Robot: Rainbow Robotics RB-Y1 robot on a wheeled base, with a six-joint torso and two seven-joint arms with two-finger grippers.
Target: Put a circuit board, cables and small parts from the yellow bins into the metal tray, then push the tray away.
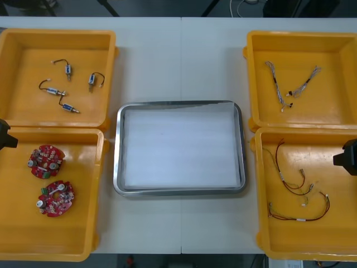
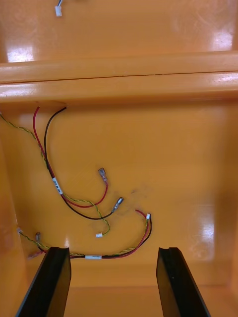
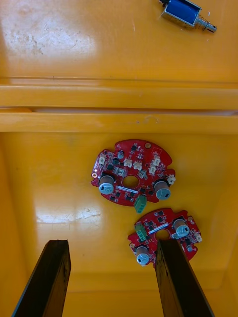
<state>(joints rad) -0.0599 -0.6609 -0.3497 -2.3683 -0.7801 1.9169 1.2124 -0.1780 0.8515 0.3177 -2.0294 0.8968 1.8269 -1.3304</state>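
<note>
Two round red circuit boards (image 1: 46, 161) (image 1: 56, 198) lie in the near left yellow bin (image 1: 83, 223). My left gripper (image 1: 4, 137) hangs at that bin's outer far corner. In the left wrist view it (image 3: 114, 277) stands open above the bin floor, one board (image 3: 133, 172) ahead of the fingers and the other board (image 3: 164, 235) by one fingertip. Red and yellow cables (image 1: 295, 187) lie in the near right bin (image 1: 334, 234). My right gripper (image 1: 347, 157) sits at its outer edge, open (image 2: 114, 282) over the cables (image 2: 74, 198). The metal tray (image 1: 178, 104), white inside, holds nothing.
The far left bin (image 1: 22, 111) holds several small metal parts (image 1: 67, 89) with black leads; one blue part (image 3: 184, 12) shows past the bin wall. Twisted cables (image 1: 290, 84) lie in the far right bin (image 1: 334, 111). Bare table (image 1: 181, 56) lies beyond the tray.
</note>
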